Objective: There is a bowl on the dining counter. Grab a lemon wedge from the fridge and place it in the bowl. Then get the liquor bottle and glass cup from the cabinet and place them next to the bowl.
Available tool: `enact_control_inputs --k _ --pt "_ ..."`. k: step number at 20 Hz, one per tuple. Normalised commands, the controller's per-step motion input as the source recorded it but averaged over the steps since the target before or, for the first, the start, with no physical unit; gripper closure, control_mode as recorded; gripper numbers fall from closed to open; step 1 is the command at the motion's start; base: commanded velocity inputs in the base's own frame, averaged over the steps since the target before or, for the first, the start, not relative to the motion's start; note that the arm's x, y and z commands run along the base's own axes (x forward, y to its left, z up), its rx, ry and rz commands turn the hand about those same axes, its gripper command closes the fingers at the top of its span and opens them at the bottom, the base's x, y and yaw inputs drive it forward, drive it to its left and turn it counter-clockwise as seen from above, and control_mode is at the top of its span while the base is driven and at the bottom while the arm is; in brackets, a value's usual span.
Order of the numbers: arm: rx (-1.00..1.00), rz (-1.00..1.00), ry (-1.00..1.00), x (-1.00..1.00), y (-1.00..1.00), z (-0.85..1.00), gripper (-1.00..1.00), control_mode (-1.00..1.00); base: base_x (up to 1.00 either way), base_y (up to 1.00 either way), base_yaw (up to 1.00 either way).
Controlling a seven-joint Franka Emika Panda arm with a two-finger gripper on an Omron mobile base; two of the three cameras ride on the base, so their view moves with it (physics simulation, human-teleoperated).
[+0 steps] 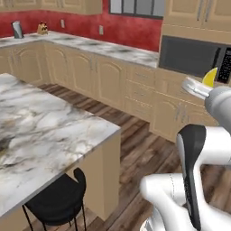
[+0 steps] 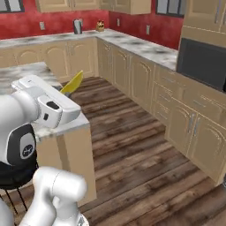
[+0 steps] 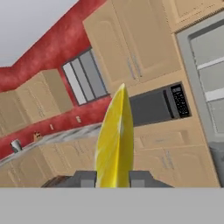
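Note:
My gripper (image 3: 113,178) is shut on the lemon wedge (image 3: 114,140), a thin yellow slice that stands up between the two finger tips. From the left base view the lemon wedge (image 1: 210,77) pokes out of the raised hand at the right edge, well away from the dining counter (image 1: 45,126). In the right base view the lemon wedge (image 2: 73,83) hangs just past the marble corner of the dining counter (image 2: 26,73). The open fridge (image 3: 205,83) with white shelves sits at the right of the hand view. Bowl, liquor bottle and glass cup are out of view.
A black stool (image 1: 58,203) stands under the island's near edge. Wall counters with panelled doors (image 1: 103,76) run along the red wall, with a built-in microwave (image 1: 194,56) to the right. Bare wood floor (image 2: 141,150) lies between island and wall units.

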Motion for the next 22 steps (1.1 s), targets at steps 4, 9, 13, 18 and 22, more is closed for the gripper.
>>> enact_control_inputs --k 4,9,13,18,22 --pt "0.00 0.00 0.00 0.00 0.00 0.00 1.00 1.00 -0.44 0.56 0.50" --pt "0.00 0.00 0.00 0.00 0.00 0.00 1.00 1.00 -0.31 0.62 0.52" --pt "0.00 0.00 0.00 0.00 0.00 0.00 1.00 1.00 -0.24 0.62 0.52" --pt "0.00 0.00 0.00 0.00 0.00 0.00 1.00 1.00 -0.27 0.66 0.49" --pt "0.00 0.00 0.00 0.00 0.00 0.00 1.00 1.00 -0.19 0.78 0.44"
